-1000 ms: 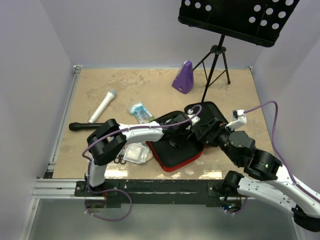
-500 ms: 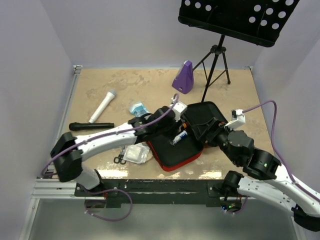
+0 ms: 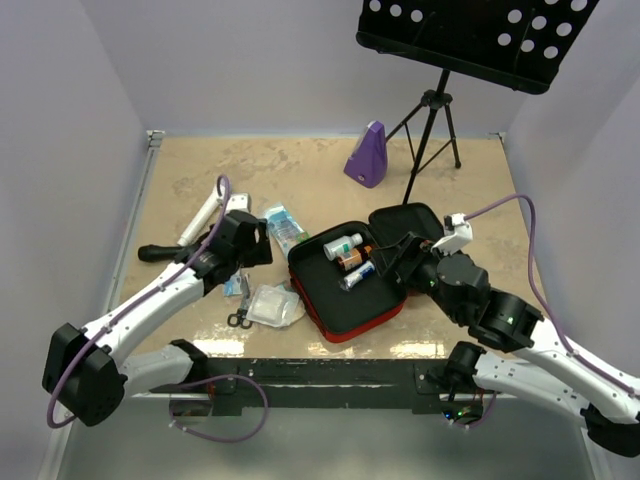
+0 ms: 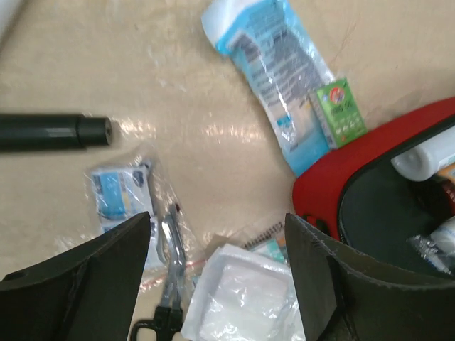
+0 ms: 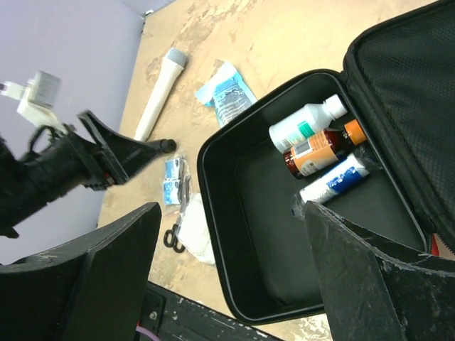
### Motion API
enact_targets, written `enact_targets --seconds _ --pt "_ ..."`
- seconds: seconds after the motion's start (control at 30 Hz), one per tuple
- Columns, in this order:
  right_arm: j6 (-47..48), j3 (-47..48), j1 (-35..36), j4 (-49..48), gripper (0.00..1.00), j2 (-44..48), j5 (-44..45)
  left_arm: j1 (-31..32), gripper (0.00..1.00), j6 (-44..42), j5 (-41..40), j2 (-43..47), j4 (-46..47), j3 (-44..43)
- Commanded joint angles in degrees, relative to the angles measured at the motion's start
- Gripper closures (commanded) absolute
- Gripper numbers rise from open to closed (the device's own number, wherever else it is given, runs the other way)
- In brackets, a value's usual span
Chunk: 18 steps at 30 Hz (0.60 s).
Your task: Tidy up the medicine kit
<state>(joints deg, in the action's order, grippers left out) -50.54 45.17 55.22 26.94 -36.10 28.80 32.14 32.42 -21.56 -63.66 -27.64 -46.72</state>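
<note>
Since a second earlier, the left gripper (image 3: 243,240) had withdrawn from the soft red zip-up medicine kit (image 3: 340,328) to left of centre. The kit lay open at mid-frame, with small white and amber plastic bottles (image 3: 350,257) in its upper corner and the right gripper (image 3: 393,256) over its right side.

From the left wrist, the fingers (image 4: 85,273) stood apart and empty above black-handled metal scissors (image 4: 170,270), with the kit's red corner at right.

From the right wrist, the fingers (image 5: 85,270) gaped empty, and the kit filled the frame's right.

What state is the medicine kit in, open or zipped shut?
Open: the medicine kit lies with its lid swung open, three bottles visible inside.
</note>
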Motion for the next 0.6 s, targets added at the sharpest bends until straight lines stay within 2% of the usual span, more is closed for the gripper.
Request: enact_targets --seconds 0.0,0.23,0.33,0.43,0.57 --pt "0.8 -1.1 0.1 -4.0 0.13 -0.4 -1.6 0.0 0.20 5.2 6.3 -1.7 0.9 4.5" --pt "0.3 -2.6 0.1 -3.6 0.14 0.9 -2.0 2.0 0.23 5.4 17.6 -0.2 4.0 11.4" --pt "0.2 -3.2 0.2 -4.4 0.13 0.7 -2.1 7.1 0.16 4.1 15.0 0.6 2.9 11.2" --pt "0.2 -3.2 0.1 -5.3 0.13 -0.4 -2.7 9.9 0.16 3.9 13.7 -1.3 2.1 10.8" --pt "0.0 -3.0 0.1 -5.8 0.14 -1.4 -3.4 10.1 0.28 3.9 13.5 -2.3 3.1 11.5"
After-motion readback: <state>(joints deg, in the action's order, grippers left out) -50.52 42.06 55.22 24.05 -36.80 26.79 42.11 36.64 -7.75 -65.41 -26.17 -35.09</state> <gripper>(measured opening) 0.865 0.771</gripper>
